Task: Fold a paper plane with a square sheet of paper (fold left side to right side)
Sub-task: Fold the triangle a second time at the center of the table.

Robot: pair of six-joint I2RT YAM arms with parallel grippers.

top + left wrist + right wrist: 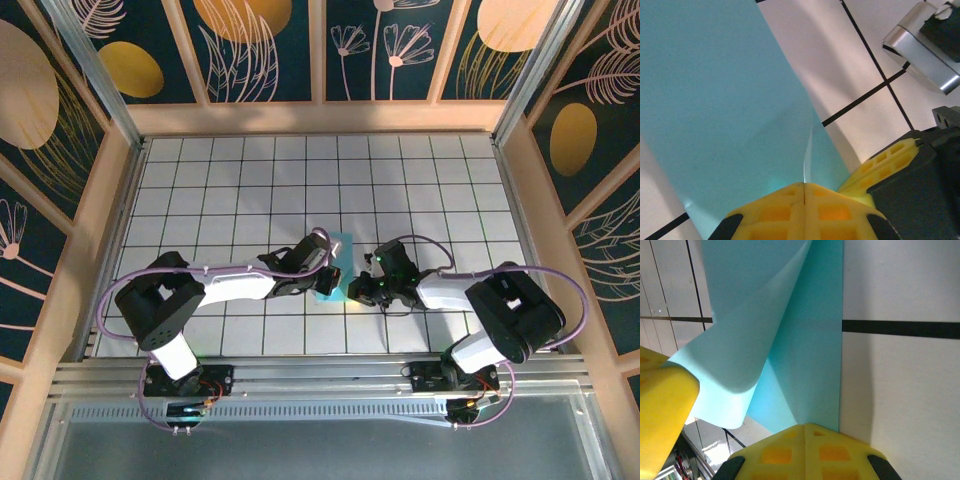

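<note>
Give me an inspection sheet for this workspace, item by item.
Surface: white table with black grid lines.
Job's things: teal paper, partly folded, one flap lifted and curling.
Clutter: nothing seen.
Grippers: left gripper shut, pinching a raised crease of the paper; right gripper shut at the paper's edge.
Cables: purple cables looped along both arms.
Surroundings: flower-patterned wall panels; metal rail at near edge.

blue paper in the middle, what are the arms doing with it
Two robot arms are folding the square sheet of paper at the middle of the tiled table. The left hand and right hand are each shut on its edge, close together. One flap curls over the rest, not yet pressed flat.
</note>
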